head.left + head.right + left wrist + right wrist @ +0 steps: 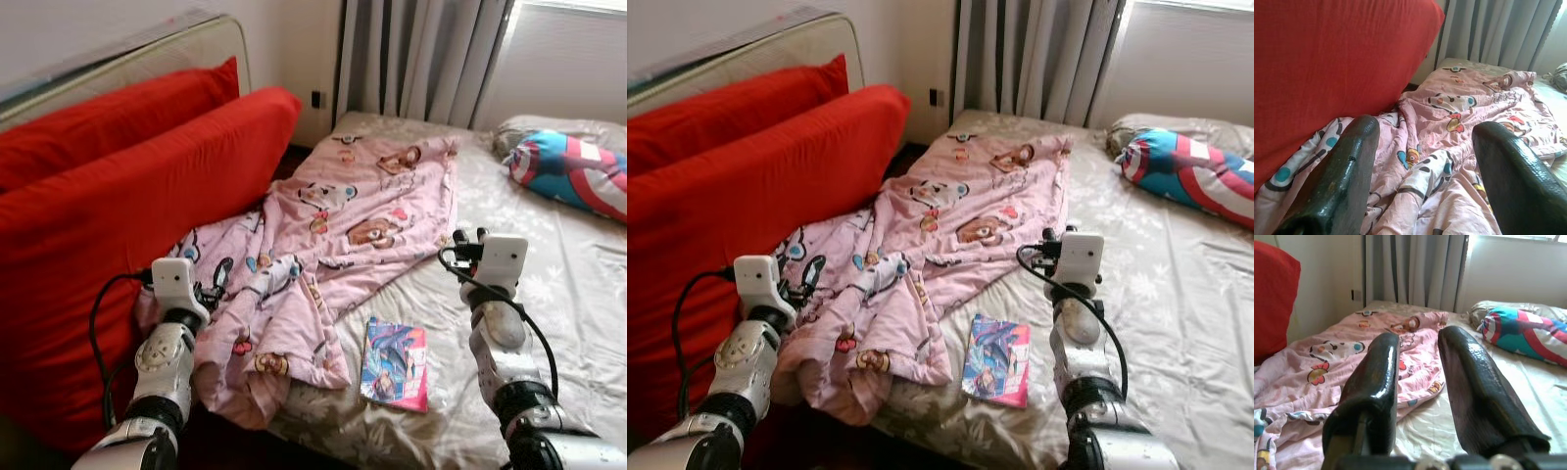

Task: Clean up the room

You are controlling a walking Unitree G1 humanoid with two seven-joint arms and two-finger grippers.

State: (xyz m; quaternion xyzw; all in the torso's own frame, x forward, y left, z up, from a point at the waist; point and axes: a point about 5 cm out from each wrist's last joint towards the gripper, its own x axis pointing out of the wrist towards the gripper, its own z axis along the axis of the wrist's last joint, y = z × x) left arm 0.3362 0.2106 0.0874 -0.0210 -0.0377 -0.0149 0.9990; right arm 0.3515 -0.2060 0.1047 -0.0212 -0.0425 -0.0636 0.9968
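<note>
We stand at the foot of the bed, both arms raised over it, and we judge the step in hand to be the approach to the bedding: nothing is held yet. The pink cartoon-print blanket lies crumpled in a long diagonal, from the far edge of the mattress by the curtains down to the near left corner, where a bunched end spills over the bed's edge against the red cushions.

Our left gripper hovers well above that bunched near end, its two black fingers spread wide with blanket folds showing between them. Our right gripper hangs over the bare sheet at the blanket's right-hand edge, fingers parted as well and empty. A thin children's book lies flat on the sheet near the bed's near edge, between the two arms and just beside the blanket's lower hem. A pillow with a shield pattern rests at the far right corner.

The next move, as we read it, calls for both claws to drop onto the blanket's edges and pinch cloth, so it can be drawn out flat or folded; the book would want lifting clear too.

The head views give us the whole layout, including the book. The left wrist view adds how close the red cushion presses against the blanket; the right wrist view shows a wall socket beside the curtains.
</note>
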